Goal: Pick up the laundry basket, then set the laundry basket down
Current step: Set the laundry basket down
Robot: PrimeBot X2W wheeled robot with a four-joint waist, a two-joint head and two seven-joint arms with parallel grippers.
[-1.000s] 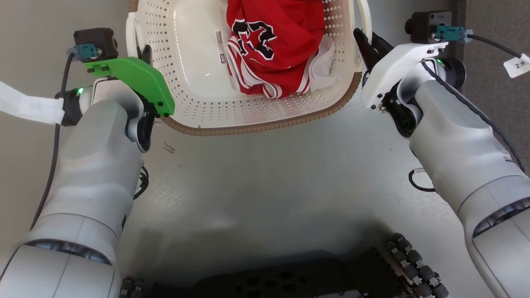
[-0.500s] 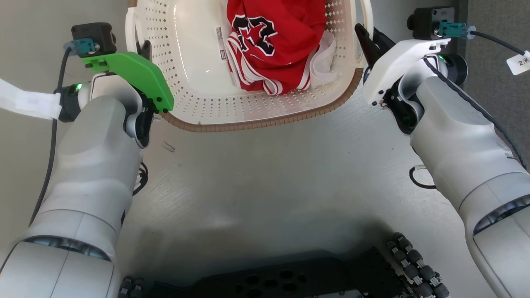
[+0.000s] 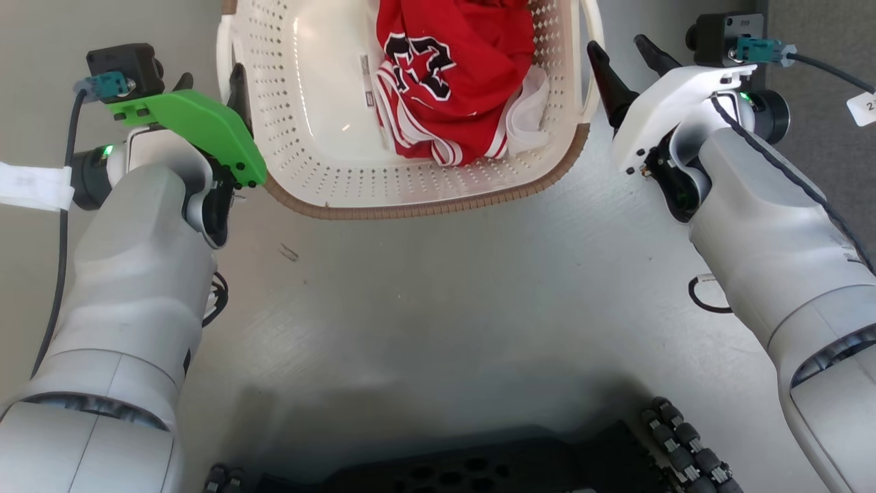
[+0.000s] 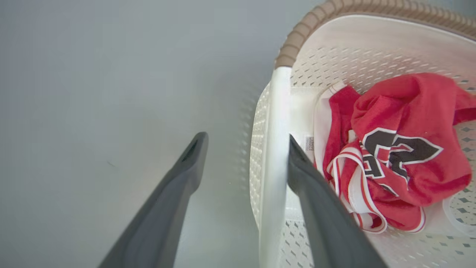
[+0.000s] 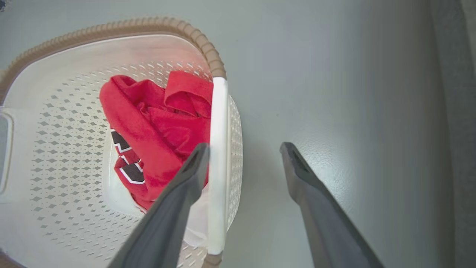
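Note:
The laundry basket (image 3: 410, 204), cream-white with perforated walls and a brown rim, stands on the grey floor at the top centre of the head view. A crumpled red jersey (image 3: 452, 75) lies inside it. My left gripper (image 3: 211, 75), under a green cover, is open and straddles the basket's left white loop handle (image 4: 275, 149), with the inner finger just inside the basket. My right gripper (image 3: 614, 42) is open too. Its fingers stand either side of the right handle (image 5: 217, 149), the inner one close against it. Neither gripper clamps a handle.
Grey floor spreads in front of the basket. My black base (image 3: 479, 472) with its roller wheels (image 3: 684, 438) sits at the bottom edge. A darker carpet strip (image 3: 821, 34) runs along the right. A cable loop (image 3: 705, 301) hangs beside my right forearm.
Both grippers have opened: the fingers of each now stand wide apart around the handles. The arms shifted slightly outward. The basket stays on the floor.

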